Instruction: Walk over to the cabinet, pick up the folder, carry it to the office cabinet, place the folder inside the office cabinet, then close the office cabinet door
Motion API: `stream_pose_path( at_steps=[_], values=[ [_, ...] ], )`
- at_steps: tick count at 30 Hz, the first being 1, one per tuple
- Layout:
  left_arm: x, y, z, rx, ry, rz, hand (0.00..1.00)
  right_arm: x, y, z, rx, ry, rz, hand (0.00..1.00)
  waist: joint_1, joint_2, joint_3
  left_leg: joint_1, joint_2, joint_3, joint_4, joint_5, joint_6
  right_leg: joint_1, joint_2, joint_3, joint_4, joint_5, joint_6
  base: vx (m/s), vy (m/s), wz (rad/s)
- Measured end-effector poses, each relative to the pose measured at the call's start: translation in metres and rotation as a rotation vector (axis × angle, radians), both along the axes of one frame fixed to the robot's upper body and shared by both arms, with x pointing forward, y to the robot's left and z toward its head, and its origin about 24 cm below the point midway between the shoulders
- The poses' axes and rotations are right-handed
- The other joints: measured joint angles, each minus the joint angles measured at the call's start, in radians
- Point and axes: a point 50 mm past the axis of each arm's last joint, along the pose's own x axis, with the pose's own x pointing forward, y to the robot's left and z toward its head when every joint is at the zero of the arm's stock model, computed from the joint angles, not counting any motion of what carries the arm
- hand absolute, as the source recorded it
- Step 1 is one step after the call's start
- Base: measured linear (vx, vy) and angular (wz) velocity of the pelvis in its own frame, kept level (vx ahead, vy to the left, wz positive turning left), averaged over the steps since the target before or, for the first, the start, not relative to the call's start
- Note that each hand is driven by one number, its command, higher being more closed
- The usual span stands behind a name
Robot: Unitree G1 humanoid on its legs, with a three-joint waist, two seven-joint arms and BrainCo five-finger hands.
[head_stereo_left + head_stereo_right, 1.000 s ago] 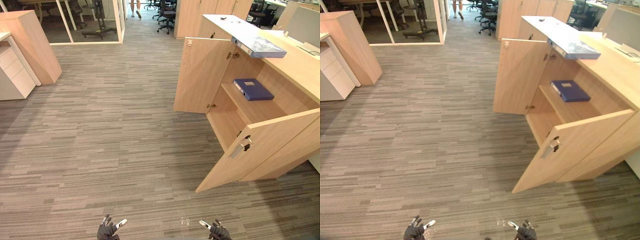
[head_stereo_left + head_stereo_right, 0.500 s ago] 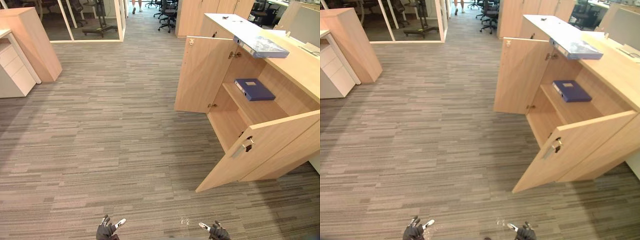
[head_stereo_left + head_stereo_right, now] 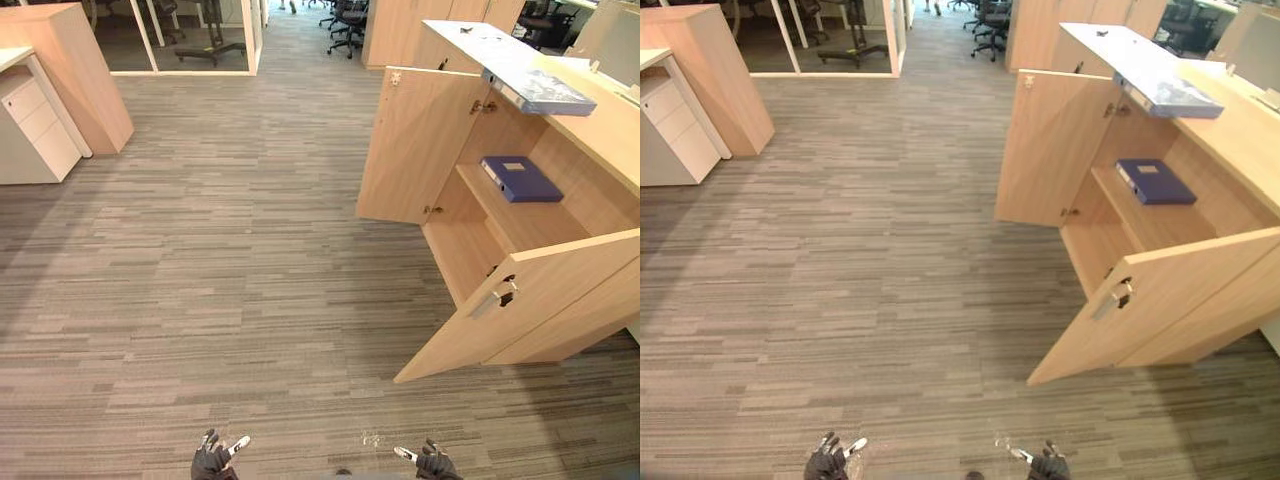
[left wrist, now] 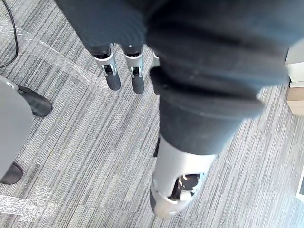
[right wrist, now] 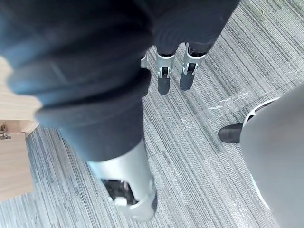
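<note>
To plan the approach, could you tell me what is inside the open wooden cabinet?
A blue folder lies flat on the shelf of the cabinet. The lower compartment looks bare where it shows, but the near open door hides much of it.

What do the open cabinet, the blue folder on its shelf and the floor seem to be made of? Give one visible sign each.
Open cabinet: probably laminated board, matt; even pale wood grain.
Blue folder: likely plastic-covered card; smooth, flat colour.
Floor: carpet, it seems; matt grey striped weave.
</note>
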Motion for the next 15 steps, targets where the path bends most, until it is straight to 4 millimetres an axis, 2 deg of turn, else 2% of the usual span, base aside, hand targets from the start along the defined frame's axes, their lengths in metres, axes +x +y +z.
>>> stream_pose_path(
  at_steps=[2, 3, 4, 5, 6, 7, 8, 9, 10, 12, 14, 15],
  values=[
    [0.001, 0.002, 0.001, 0.000, -0.009, 0.020, 0.00, 0.001, 0.002, 0.000, 0.001, -0.002, -0.001, 0.00, 0.000, -0.003, 0.003, -0.022, 0.002, -0.010, 0.048, -0.023, -0.007, 0.001, 0.000, -0.009, 0.009, -0.011, -0.002, 0.02, -0.011, 0.16],
    [0.004, 0.004, 0.003, -0.003, -0.033, 0.055, 0.00, 0.004, 0.002, 0.001, -0.007, -0.014, 0.009, 0.00, 0.004, -0.002, 0.014, -0.054, 0.012, -0.012, 0.142, -0.067, -0.020, -0.003, 0.005, -0.009, 0.037, -0.041, -0.012, 0.02, -0.007, 0.11],
    [0.004, 0.005, 0.003, -0.005, -0.036, 0.064, 0.00, 0.004, 0.003, 0.002, -0.007, -0.017, 0.010, 0.00, 0.005, -0.003, 0.018, -0.062, 0.014, -0.011, 0.163, -0.076, -0.023, -0.005, 0.006, -0.010, 0.045, -0.050, -0.016, -0.02, 0.005, 0.07],
    [0.004, 0.010, 0.005, -0.012, -0.054, 0.115, 0.00, 0.007, 0.006, 0.003, -0.002, -0.029, 0.013, 0.00, 0.009, -0.014, 0.031, -0.105, 0.017, 0.004, 0.295, -0.102, -0.042, -0.004, 0.002, -0.010, 0.081, -0.077, -0.021, -0.04, 0.008, 0.01],
    [0.005, 0.012, 0.006, -0.019, -0.068, 0.151, 0.00, 0.007, 0.008, 0.003, 0.001, -0.030, 0.018, 0.00, 0.012, -0.019, 0.037, -0.137, 0.018, 0.019, 0.381, -0.109, -0.044, -0.002, -0.002, -0.009, 0.098, -0.089, -0.026, -0.04, -0.003, -0.06],
    [0.005, 0.015, 0.008, -0.036, -0.096, 0.219, 0.00, 0.011, 0.010, 0.004, -0.004, -0.042, 0.052, 0.00, 0.017, -0.021, 0.044, -0.222, 0.032, 0.048, 0.582, -0.106, -0.034, 0.007, -0.003, -0.005, 0.118, -0.105, -0.039, 0.01, -0.029, -0.14],
    [0.002, 0.016, 0.010, -0.044, -0.113, 0.271, 0.00, 0.014, 0.011, 0.005, -0.010, -0.049, 0.073, 0.00, 0.019, -0.025, 0.053, -0.301, 0.058, 0.080, 0.728, -0.134, -0.012, 0.019, 0.001, 0.005, 0.135, -0.119, -0.052, 0.03, -0.036, -0.15],
    [0.001, 0.015, 0.010, -0.052, -0.117, 0.286, 0.00, 0.014, 0.011, 0.005, -0.013, -0.049, 0.081, 0.00, 0.020, -0.025, 0.052, -0.326, 0.065, 0.086, 0.754, -0.148, -0.007, 0.023, 0.001, 0.014, 0.141, -0.126, -0.047, 0.07, -0.024, -0.25],
    [0.002, 0.016, 0.011, -0.061, -0.129, 0.307, 0.00, 0.014, 0.011, 0.005, -0.015, -0.047, 0.083, 0.00, 0.030, -0.025, 0.052, -0.366, 0.071, 0.088, 0.735, -0.161, -0.011, 0.026, -0.008, 0.029, 0.143, -0.130, -0.043, 0.10, 0.023, -0.39],
    [0.005, 0.015, 0.012, -0.064, -0.142, 0.305, 0.00, 0.016, 0.011, 0.005, -0.015, -0.043, 0.086, 0.00, 0.045, -0.027, 0.054, -0.387, 0.069, 0.080, 0.593, -0.154, -0.021, 0.027, -0.032, 0.060, 0.143, -0.138, -0.029, 0.12, 0.081, -0.46],
    [0.004, 0.014, 0.012, -0.064, -0.139, 0.310, 0.00, 0.016, 0.010, 0.005, -0.016, -0.039, 0.090, 0.00, 0.044, -0.027, 0.054, -0.387, 0.066, 0.058, 0.367, -0.107, -0.044, 0.046, -0.073, 0.097, 0.143, -0.158, 0.002, 0.23, 0.170, -0.39],
    [0.004, 0.014, 0.012, -0.065, -0.138, 0.314, 0.00, 0.015, 0.010, 0.005, -0.018, -0.038, 0.093, 0.00, 0.044, -0.027, 0.053, -0.383, 0.066, 0.055, 0.309, -0.088, -0.053, 0.050, -0.084, 0.107, 0.144, -0.165, 0.013, 0.28, 0.237, -0.38]
  ],
)
